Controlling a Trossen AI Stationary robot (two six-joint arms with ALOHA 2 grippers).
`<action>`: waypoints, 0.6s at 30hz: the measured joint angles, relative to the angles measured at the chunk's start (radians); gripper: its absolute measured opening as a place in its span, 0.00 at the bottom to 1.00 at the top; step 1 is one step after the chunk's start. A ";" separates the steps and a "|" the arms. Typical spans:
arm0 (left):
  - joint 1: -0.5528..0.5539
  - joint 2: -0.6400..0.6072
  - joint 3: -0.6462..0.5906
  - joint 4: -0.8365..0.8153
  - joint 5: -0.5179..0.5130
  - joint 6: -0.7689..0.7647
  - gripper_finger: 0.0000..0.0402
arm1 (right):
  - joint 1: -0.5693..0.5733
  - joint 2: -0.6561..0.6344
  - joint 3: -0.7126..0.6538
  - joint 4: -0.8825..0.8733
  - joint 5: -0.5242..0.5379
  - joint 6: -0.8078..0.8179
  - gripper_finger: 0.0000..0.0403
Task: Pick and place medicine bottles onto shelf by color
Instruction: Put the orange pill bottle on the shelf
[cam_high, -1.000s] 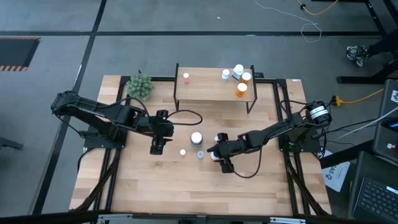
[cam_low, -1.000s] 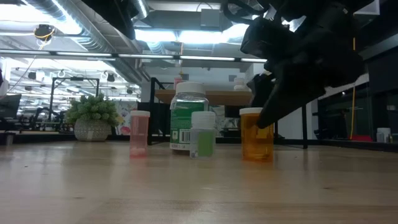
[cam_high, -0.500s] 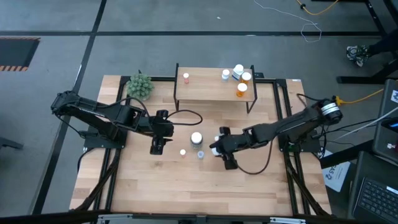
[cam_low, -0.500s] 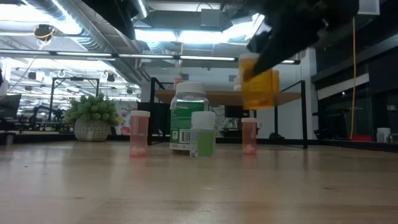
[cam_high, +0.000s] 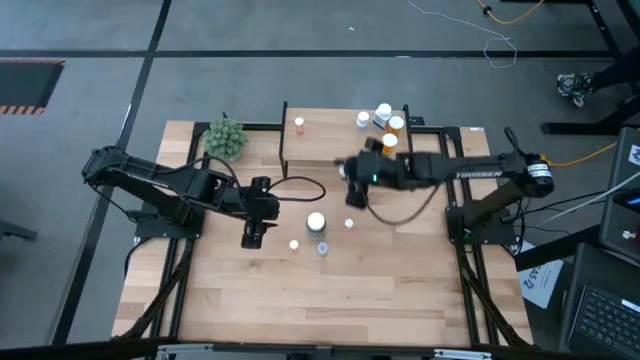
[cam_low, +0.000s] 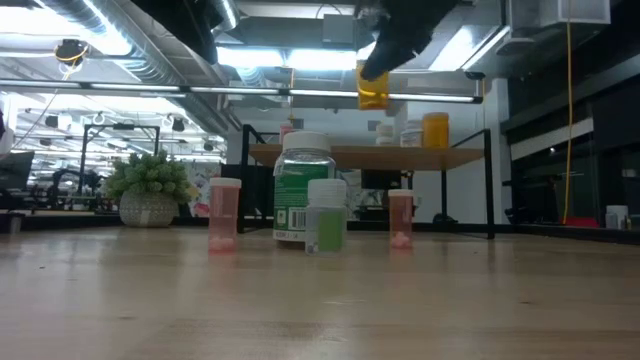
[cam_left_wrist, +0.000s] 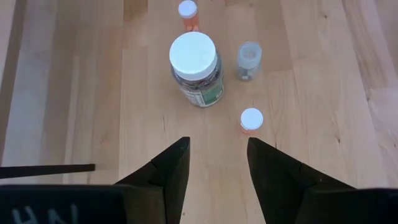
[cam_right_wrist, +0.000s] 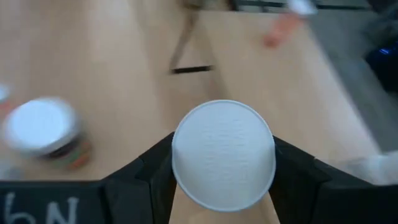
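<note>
My right gripper (cam_high: 350, 172) is shut on an orange medicine bottle (cam_low: 373, 86), high over the table in front of the shelf (cam_high: 330, 142). On the table stand a large green bottle (cam_high: 316, 222), a small green one (cam_high: 322, 248) and two pink ones (cam_high: 294, 244) (cam_high: 349, 223), each on its base. On the shelf top stand a pink bottle (cam_high: 298, 125), white ones (cam_high: 363, 120) and two orange ones (cam_high: 397, 125). My left gripper (cam_left_wrist: 217, 162) hangs open left of the large green bottle (cam_left_wrist: 196, 68), with nothing between its fingers. My right gripper pinches the orange bottle between its two fingers at the cap end; the white cap (cam_right_wrist: 224, 154) fills the gap between them, and its rim (cam_right_wrist: 181, 163) lies against one finger. The bottle hangs below the gripper, slightly tilted, clear of table and shelf.
A green plant ball (cam_high: 224, 137) stands at the table's far left, beside the shelf. The left arm's own black cable (cam_high: 305, 185) loops in the air beside the left gripper. The near half of the tabletop (cam_high: 320, 300) is bare wood.
My right gripper has lifted the orange bottle off the table and carried it up and toward the far edge, to the front of the shelf, tipping nearer to level on the way. The other bottles have stayed in place.
</note>
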 joint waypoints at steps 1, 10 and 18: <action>0.000 0.000 0.000 0.000 0.000 0.000 0.39 | -0.031 0.000 0.004 0.007 -0.007 -0.001 0.50; 0.000 0.000 0.000 0.000 0.000 0.000 0.39 | -0.264 0.030 0.004 0.045 -0.172 -0.001 0.50; 0.000 0.000 0.000 0.000 0.000 0.000 0.39 | -0.361 0.093 0.003 0.073 -0.313 0.022 0.51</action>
